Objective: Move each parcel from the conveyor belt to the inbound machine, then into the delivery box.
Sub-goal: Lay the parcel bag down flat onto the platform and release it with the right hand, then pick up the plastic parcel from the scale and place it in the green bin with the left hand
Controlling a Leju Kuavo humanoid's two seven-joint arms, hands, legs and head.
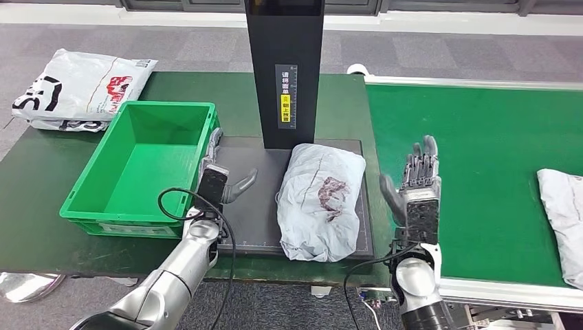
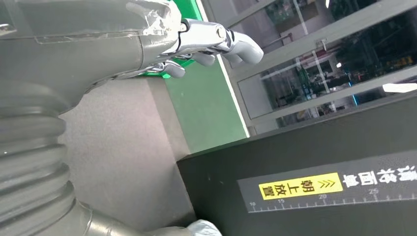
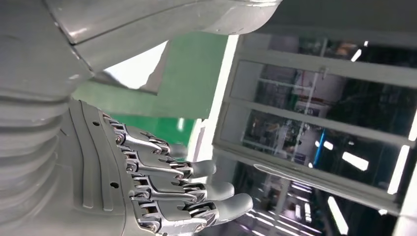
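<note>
Your grey parcel (image 1: 322,201) lay on the dark platform of the inbound machine (image 1: 247,206), at the foot of its black column (image 1: 284,69), with its near end reaching the platform's front edge. That was your first risk: a push from the right would likely have slid the soft bag along the front edge instead of lifting it, and it could have dropped off the front of the green table (image 1: 41,227). The second risk was the green delivery box (image 1: 137,165) at the table's left side; its near wall stood just beside your left hand (image 1: 218,180), so a sweep toward the parcel or back with it could have clipped the rim and shoved the box. A loose bag gripped by one corner would probably sag and catch that rim too.

Your left hand hovered between the box and the parcel, above the platform's left edge, fingers apart and thumb out toward the parcel, holding nothing. Your right hand (image 1: 416,185) stood upright over the conveyor belt (image 1: 481,158) near its left edge, thumb turned toward the parcel, fingers straight and apart, also empty, and clear of the bag.

Another grey parcel (image 1: 564,220) waited at the belt's right edge. A white printed bag (image 1: 79,89) rested at the table's far left corner.
</note>
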